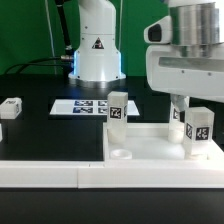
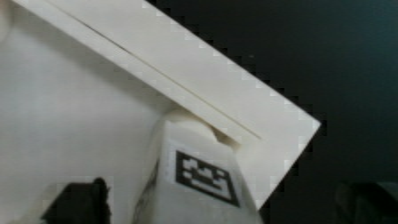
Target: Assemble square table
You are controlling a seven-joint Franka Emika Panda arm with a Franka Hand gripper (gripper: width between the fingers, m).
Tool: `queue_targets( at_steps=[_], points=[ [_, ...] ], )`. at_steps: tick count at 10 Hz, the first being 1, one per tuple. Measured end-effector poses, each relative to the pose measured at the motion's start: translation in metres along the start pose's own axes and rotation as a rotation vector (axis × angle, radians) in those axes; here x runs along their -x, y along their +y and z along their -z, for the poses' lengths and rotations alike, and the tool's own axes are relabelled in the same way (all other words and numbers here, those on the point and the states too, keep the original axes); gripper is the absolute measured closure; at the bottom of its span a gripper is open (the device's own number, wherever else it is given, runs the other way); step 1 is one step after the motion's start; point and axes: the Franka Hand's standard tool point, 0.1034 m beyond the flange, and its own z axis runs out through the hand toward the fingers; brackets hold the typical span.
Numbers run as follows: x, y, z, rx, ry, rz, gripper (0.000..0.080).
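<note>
The square table point(image 1: 150, 145) point(image 2: 71, 110) lies flat on the black bench point(image 1: 40, 130), a white slab with a raised rim, at the front right of the exterior view. A round socket point(image 1: 120, 155) shows in its surface near the front. Within the rim, towards the exterior view's right, a white leg point(image 1: 200, 130) stands upright with its black-and-white tag facing the camera. A second leg point(image 1: 178, 122) stands just beside and behind it.

The pincer point(image 1: 186, 100) hangs directly above these two legs. In the wrist view the pincer point(image 2: 222, 197) is released. Its dark fingertips point(image 2: 80, 198) stand wide on either side of a tagged leg point(image 2: 205, 170), with a gap between each fingertip and the leg, so nothing is grasped. This leg stands on the slab close to its rim, beyond which the bench is dark. Which of the two legs it is, I cannot tell.

A third leg point(image 1: 118, 106) stands upright at the slab's far left corner — whether on the slab or just behind it is unclear. A fourth leg point(image 1: 10, 108) lies well apart, at the exterior view's left edge. A long white rail point(image 1: 50, 175) runs along the front of the bench, touching the slab. The marker board point(image 1: 85, 106) lies flat behind — in front of the arm's base point(image 1: 95, 45).
</note>
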Motion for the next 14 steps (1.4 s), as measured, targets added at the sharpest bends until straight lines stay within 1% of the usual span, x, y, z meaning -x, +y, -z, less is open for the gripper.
queue_targets(
  at_steps=[4,5,7,8,9,10,11,12,13,14],
  points=[
    [-0.004,0.003,0.000,0.003,0.003,0.273,0.0151],
    [-0.009,0.005,0.001,0.011,0.011,0.468,0.0151],
    [-0.011,0.001,0.002,0.015,0.041,0.698,0.0151],
    [-0.012,0.001,0.002,0.013,0.048,0.744,0.0151],
    [-0.012,0.001,0.002,0.012,0.047,0.726,0.0178],
    [-0.012,0.001,0.002,0.011,0.047,0.708,0.0178],
    [-0.012,0.001,0.002,0.011,0.047,0.704,0.0353],
    [-0.013,0.002,0.002,0.011,0.048,0.663,0.0507],
    [-0.014,0.003,0.002,0.009,0.048,0.552,0.0506],
    [-0.015,0.003,0.002,0.008,0.048,0.496,0.0506]
  ],
)
